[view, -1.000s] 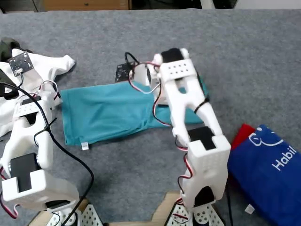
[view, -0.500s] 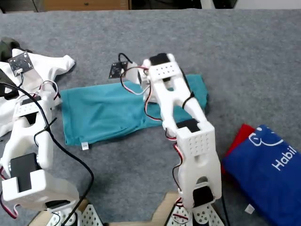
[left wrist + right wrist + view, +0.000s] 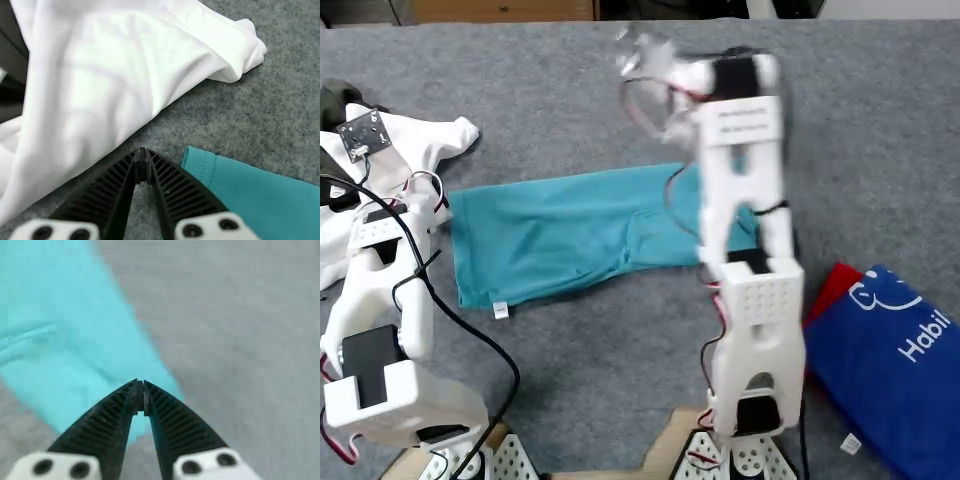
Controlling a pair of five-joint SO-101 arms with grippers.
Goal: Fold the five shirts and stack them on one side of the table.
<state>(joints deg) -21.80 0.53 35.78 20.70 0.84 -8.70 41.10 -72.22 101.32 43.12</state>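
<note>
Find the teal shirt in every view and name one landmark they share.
High view: the teal shirt is spread flat mid-table, one end under the right arm.
Left wrist view: the teal shirt shows a hemmed corner just past the left gripper, near the white shirt.
Right wrist view: the teal shirt lies beneath the right gripper.
Shared landmark: the grey table around the shirt.

Grey table (image 3: pixel 880 110) bears teal shirt (image 3: pixel 550 235), white shirt (image 3: pixel 420 140), blue shirt (image 3: pixel 890 380).

Centre: teal shirt (image 3: pixel 560 235), folded to a long band, lying flat. Far left: white shirt (image 3: pixel 410 140), crumpled, just beside it. Right: blue shirt (image 3: pixel 890 370), folded; red shirt (image 3: pixel 832 285) peeking out at its edge.
</note>
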